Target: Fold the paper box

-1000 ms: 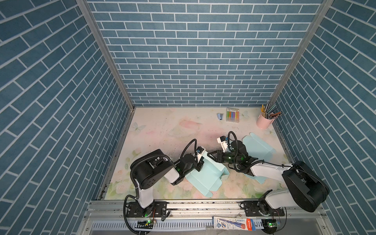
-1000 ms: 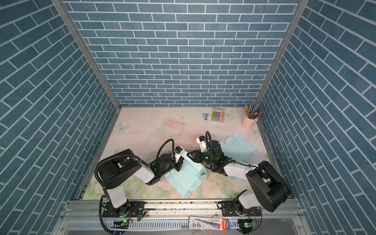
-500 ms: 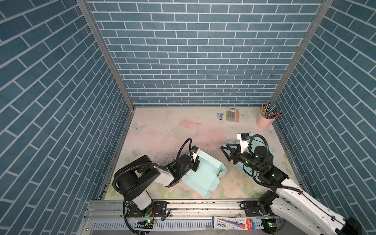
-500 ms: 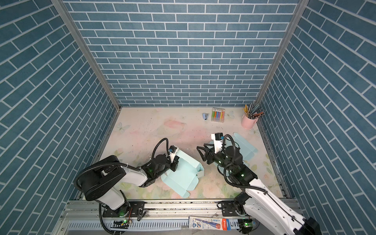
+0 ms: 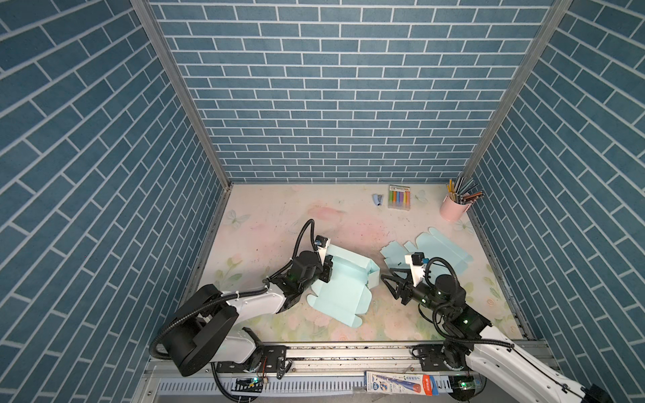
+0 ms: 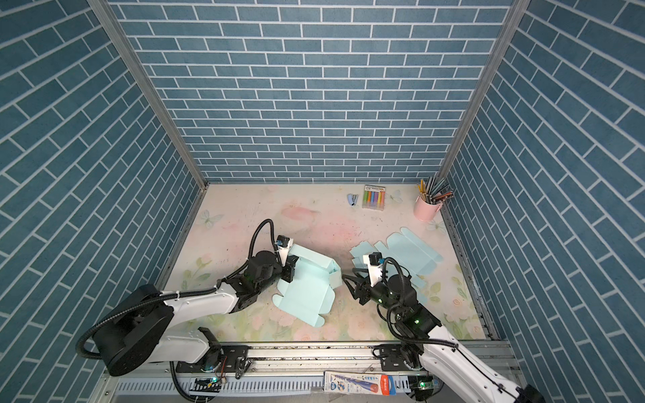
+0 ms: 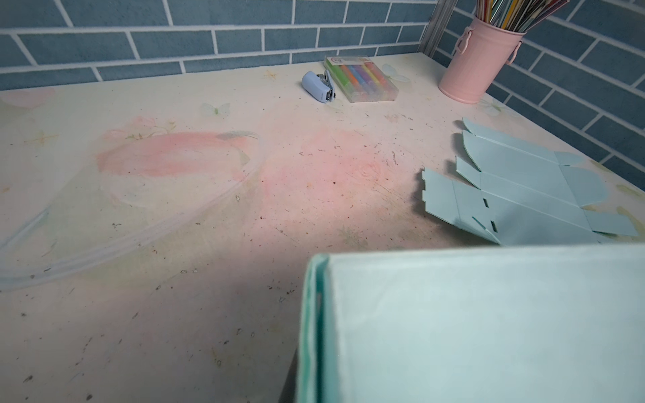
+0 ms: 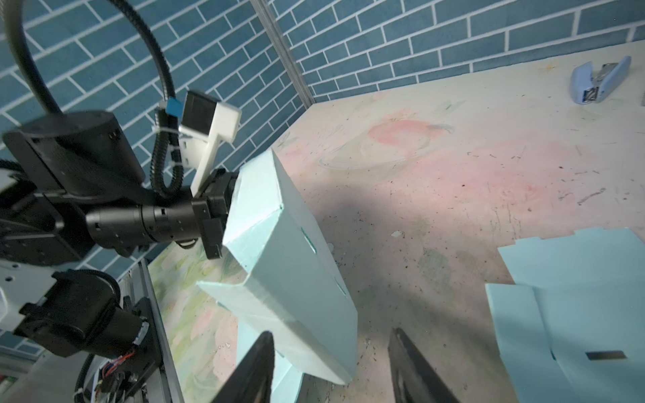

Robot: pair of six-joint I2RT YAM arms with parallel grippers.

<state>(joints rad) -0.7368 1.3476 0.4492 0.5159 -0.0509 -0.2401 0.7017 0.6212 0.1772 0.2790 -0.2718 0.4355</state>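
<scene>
Gripping side: the left gripper point(image 5: 328, 270) is clamping down on the left edge of the paper box point(image 5: 343, 289); its jaws are pressing together on a thin panel, and the right wrist view is showing it point(image 8: 216, 216) biting the end of the box point(image 8: 289, 251).
Box position: the paper box is hanging tilted above the table point(image 5: 279, 216) from the left gripper, toward the front, between the two arms in both top views point(image 6: 307, 289); it is half formed, with one wall standing folded at the far side and a flat panel with tabs lying toward the front rail; it is filling the lower corner of the left wrist view point(image 7: 488, 324).
Free side: the right gripper point(image 5: 386, 274) is hovering just beside the box's right end, fingers spread apart and holding nothing point(image 6: 349, 273); whether a fingertip is touching the card, the pictures are not showing.
Spare card: a flat blank point(image 5: 439, 254) is lying unfolded at the right, partly under the right arm.
Back row: a stapler point(image 5: 377, 199), a marker pack point(image 5: 399, 197) and a pink cup point(image 5: 452, 209) of pencils are resting along the far wall, well apart from the box.
</scene>
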